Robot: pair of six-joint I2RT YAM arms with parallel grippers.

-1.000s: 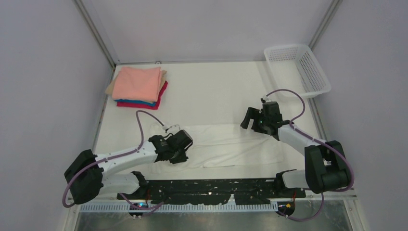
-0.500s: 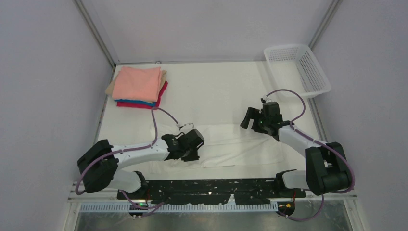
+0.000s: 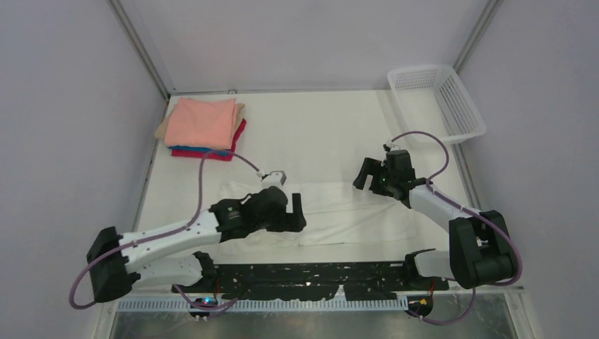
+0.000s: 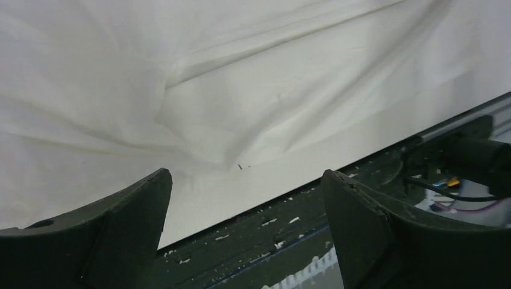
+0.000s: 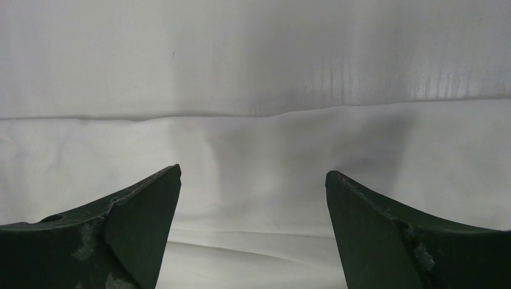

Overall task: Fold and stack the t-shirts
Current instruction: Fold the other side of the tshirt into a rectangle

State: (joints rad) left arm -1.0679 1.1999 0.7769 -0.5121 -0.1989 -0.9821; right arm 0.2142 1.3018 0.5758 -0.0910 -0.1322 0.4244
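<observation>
A white t-shirt [image 3: 353,212] lies folded into a long strip across the middle of the table; no print shows on it. My left gripper [image 3: 298,212] hovers open over its left half, near the front edge, with nothing between its fingers [image 4: 120,217]. In the left wrist view the creased cloth [image 4: 271,90] fills the area beyond the jaws. My right gripper [image 3: 365,174] stands open above the strip's far right edge, and below it the cloth [image 5: 253,144] lies flat. A stack of folded t-shirts [image 3: 205,121], salmon-pink on top with beige, blue and crimson beneath, sits at the back left.
A white mesh basket [image 3: 463,106] stands at the back right corner. A black strip [image 3: 318,272] runs along the table's near edge, just beyond the shirt's front edge. Grey walls close in the left and right sides.
My left gripper swept rightward over the white t-shirt, carrying a fold of cloth, then opened and let it go. The right arm has stayed still.
</observation>
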